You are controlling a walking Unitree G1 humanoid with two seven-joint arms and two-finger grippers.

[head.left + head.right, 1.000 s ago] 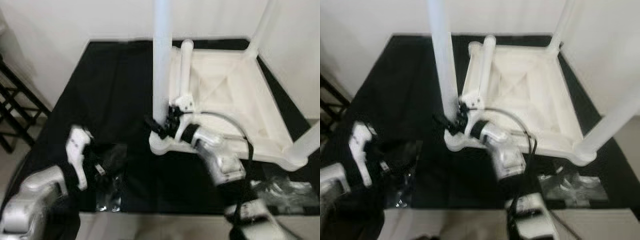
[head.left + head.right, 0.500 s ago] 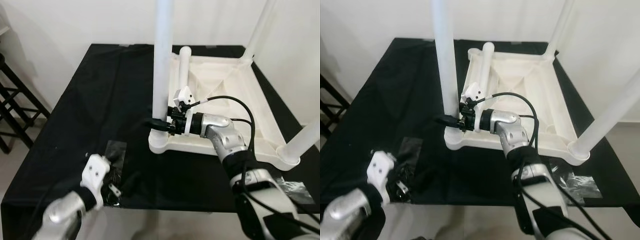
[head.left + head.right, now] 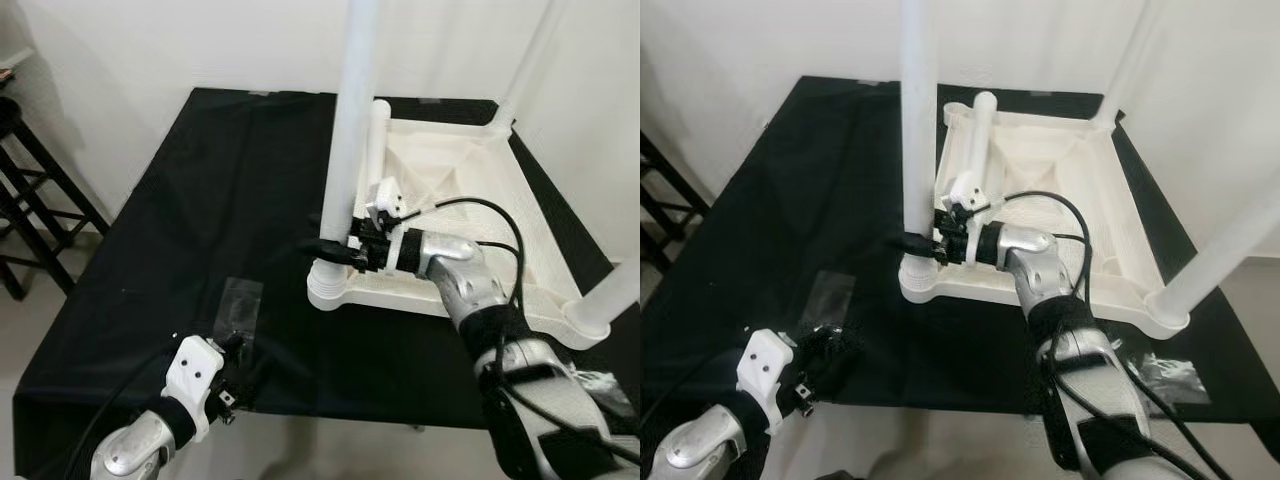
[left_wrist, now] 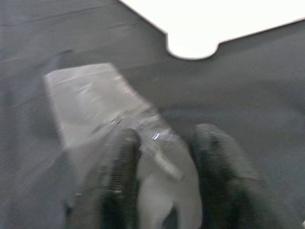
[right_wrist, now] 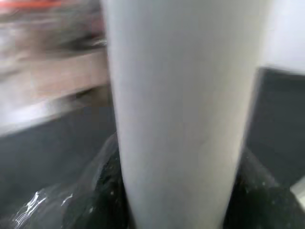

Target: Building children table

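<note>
The white children's table [image 3: 470, 215] lies upside down on a black cloth [image 3: 200, 220], underside up, and it is the landmark here. At its near-left corner a white leg [image 3: 350, 130] stands upright in the socket. The right gripper [image 3: 338, 252] reaches in from the table's inner side and sits at the base of that leg, black fingers around it; in the right wrist view the pale leg [image 5: 181, 109] runs straight up between the fingers, so the gripper is clamped on the leg. A second leg [image 3: 378, 135] lies flat along the table's left rail, just behind the standing one. Two more legs rise at the far-right corner [image 3: 525, 60] and the near-right corner [image 3: 610, 295].

Well apart from the table, toward the cloth's near-left edge, the left gripper [image 3: 232, 365] hovers over a clear plastic bag [image 3: 240, 300]. In the left wrist view its two fingers [image 4: 121, 162] stand apart, with crumpled plastic [image 4: 90, 100] between and beyond them. A black stool [image 3: 30, 200] stands left of the cloth.
</note>
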